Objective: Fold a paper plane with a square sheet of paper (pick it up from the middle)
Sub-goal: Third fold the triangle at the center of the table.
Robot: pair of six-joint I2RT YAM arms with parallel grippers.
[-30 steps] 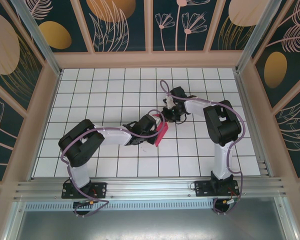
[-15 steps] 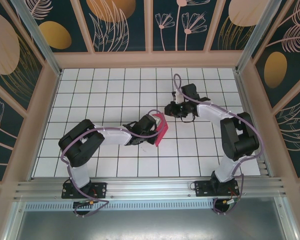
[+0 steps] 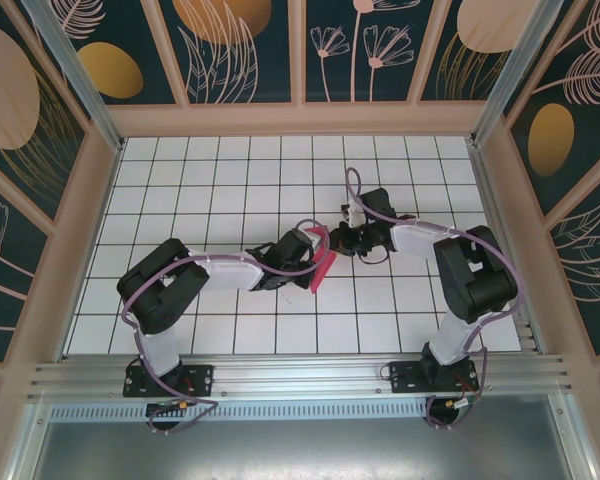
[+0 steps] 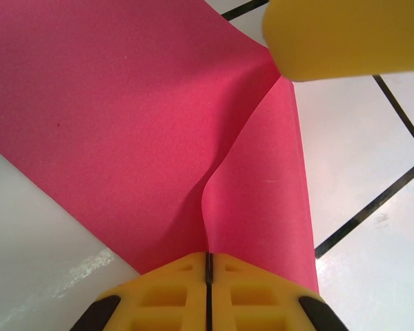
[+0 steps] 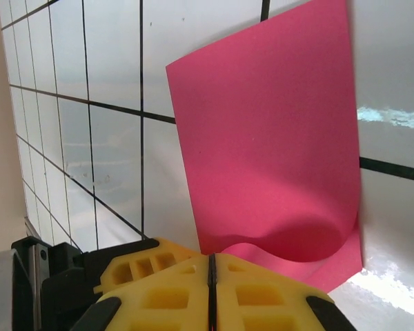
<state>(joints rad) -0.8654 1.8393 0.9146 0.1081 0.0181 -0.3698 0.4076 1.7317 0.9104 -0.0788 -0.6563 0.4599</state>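
White-tiled counter (image 3: 180, 180), centre: square sheet of paper (image 3: 324, 265), pink, lying on it, buckled. My L gripper (image 4: 208, 265) clamped on its 8 o'clock edge; R gripper (image 5: 210, 265) not yet gripping at 2 o'clock. Risk: uneven pull btwn grips, so tear or stray crease.

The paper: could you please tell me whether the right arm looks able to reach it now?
Likely yes: the right gripper is at the edge of the paper, fingers not yet shut on it. The left gripper pinches the other end, and nothing lies between.
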